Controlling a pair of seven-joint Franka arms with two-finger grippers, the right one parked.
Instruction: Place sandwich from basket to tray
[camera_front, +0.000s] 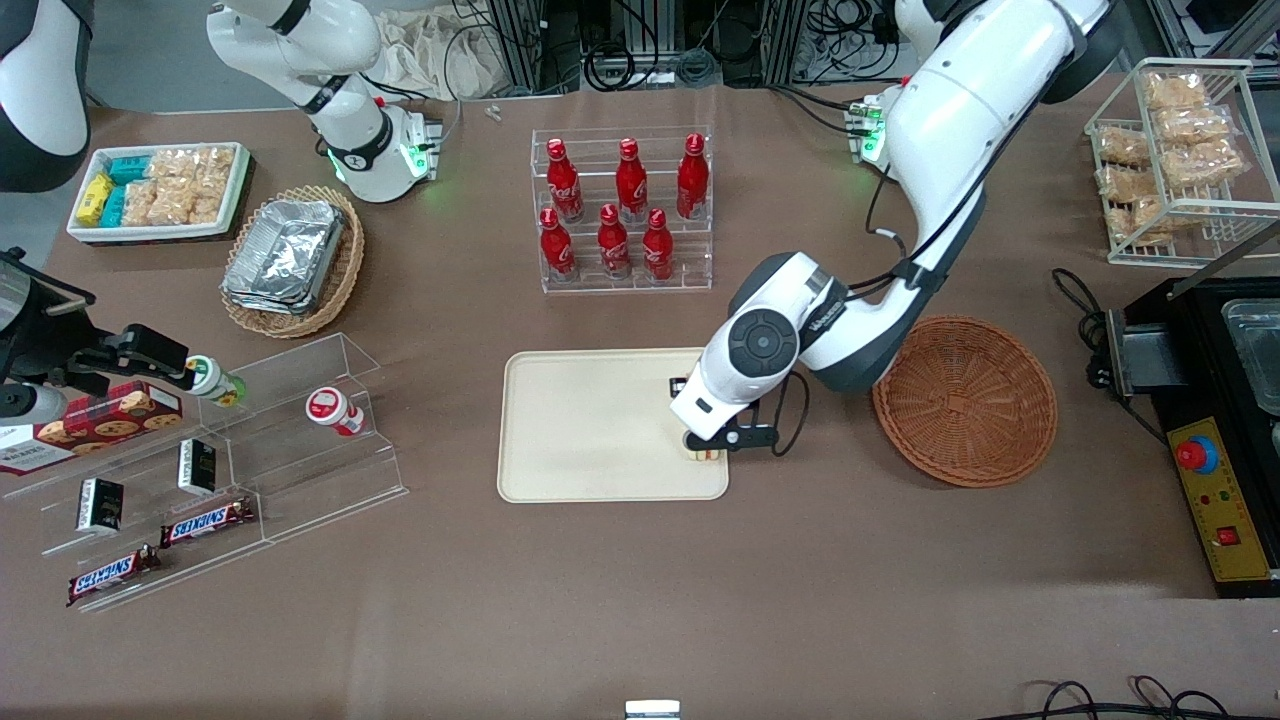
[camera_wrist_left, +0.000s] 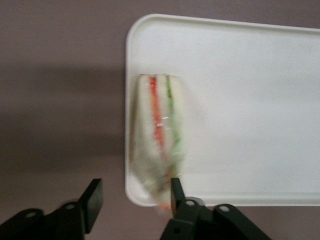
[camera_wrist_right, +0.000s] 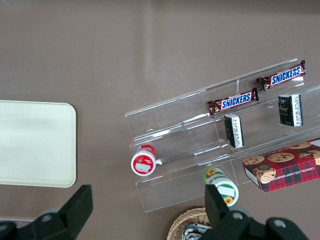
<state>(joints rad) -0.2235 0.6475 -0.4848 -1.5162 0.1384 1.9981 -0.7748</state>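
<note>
Tray (camera_front: 590, 420) under lowered open end effector (camera_wrist_left: 132, 200)

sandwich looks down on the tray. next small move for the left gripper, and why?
Probably lift straight up and clear. The sandwich already lies on the tray, near its corner, and the gripper hangs just above it with fingers open and nothing between them. The basket is empty, so only the retreat seems left.
</note>
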